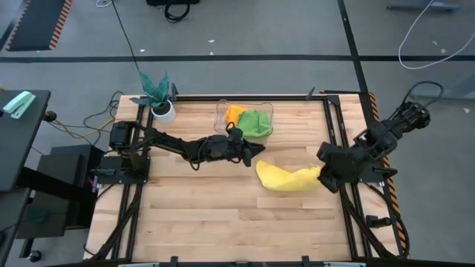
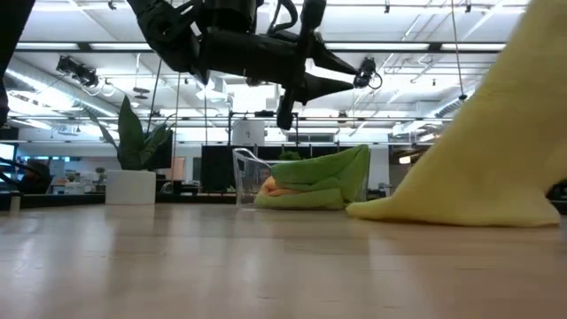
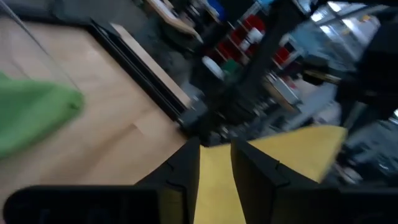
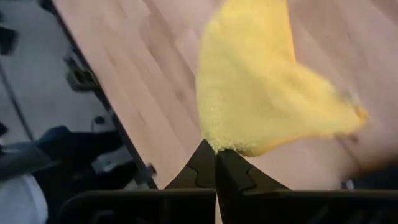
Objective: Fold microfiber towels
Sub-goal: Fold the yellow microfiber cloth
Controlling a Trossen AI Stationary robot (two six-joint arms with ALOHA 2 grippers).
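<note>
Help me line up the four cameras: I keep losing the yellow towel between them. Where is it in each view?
High view: yellow towel right of centre, at the right gripper.
Low view: fills the right side.
Left wrist view: beyond that arm's fingers.
Right wrist view: centre, pinched at its edge.
Shared landmark: the wooden table.

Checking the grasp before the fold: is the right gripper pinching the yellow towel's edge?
Yes: the right gripper is shut on the yellow towel, whose edge runs into its closed fingertips.
</note>
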